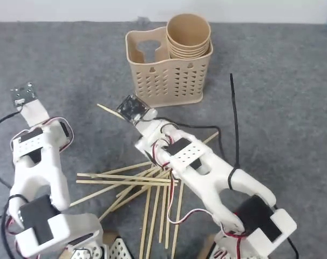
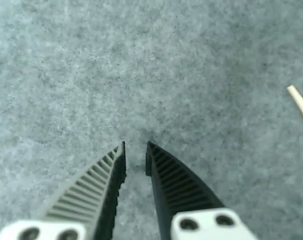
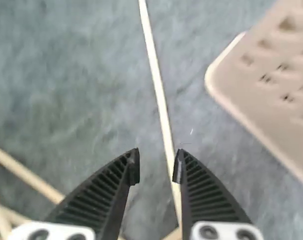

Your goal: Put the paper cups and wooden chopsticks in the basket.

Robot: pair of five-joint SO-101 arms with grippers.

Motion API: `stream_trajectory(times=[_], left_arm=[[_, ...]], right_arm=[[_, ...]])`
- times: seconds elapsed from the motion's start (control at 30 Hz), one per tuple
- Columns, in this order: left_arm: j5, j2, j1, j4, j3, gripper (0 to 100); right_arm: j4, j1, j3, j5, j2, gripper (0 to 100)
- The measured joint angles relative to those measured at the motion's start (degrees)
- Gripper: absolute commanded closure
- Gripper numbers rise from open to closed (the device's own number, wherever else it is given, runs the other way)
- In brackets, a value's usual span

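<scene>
Left claw [image 2: 135,152]: far left of the high view, fingers slightly apart over bare grey bench [image 1: 293,118], gripping nothing.
Chopsticks [image 1: 132,182]: fanned loose on the bench at lower centre, between the two arms.
Right claw [image 3: 156,160]: centre, jaws apart, a single chopstick [image 3: 159,95] lying between them, close against one finger.
Basket [image 1: 169,81]: top centre, upright.
Paper cups [image 1: 188,32]: stacked in the basket's right-hand compartment.

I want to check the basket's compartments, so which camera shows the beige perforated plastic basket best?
The high view: the beige perforated plastic basket stands whole there, brown paper cups stacked in one compartment. The right wrist view catches a corner of its wall; the left wrist view faces grey carpet.
</scene>
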Motion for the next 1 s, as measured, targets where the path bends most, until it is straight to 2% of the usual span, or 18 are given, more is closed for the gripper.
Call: stream_trajectory(times=[0.2,0.47,0.77,0.83,0.87,1.0], left_arm=[[0.1,0.0,-0.1,0.0,0.0,93],[2.8,0.7,0.1,1.0,-1.8,93],[3.1,0.7,-0.2,1.0,-1.8,93],[3.2,0.7,-0.3,1.0,-1.8,93],[3.3,0.7,-0.3,1.0,-1.8,93],[3.3,0.7,-0.3,1.0,-1.8,93]], right_arm=[[-0.9,-1.4,-12.5,6.3,7.8,86.4],[-0.3,-0.4,-29.2,6.9,30.6,86.4],[14.8,-0.2,-45.9,7.1,39.0,87.1],[19.0,-0.2,-49.6,7.6,40.4,93.9],[21.0,-0.2,-51.0,8.8,41.0,99.2],[28.0,-0.1,-54.1,16.1,41.5,99.5]])
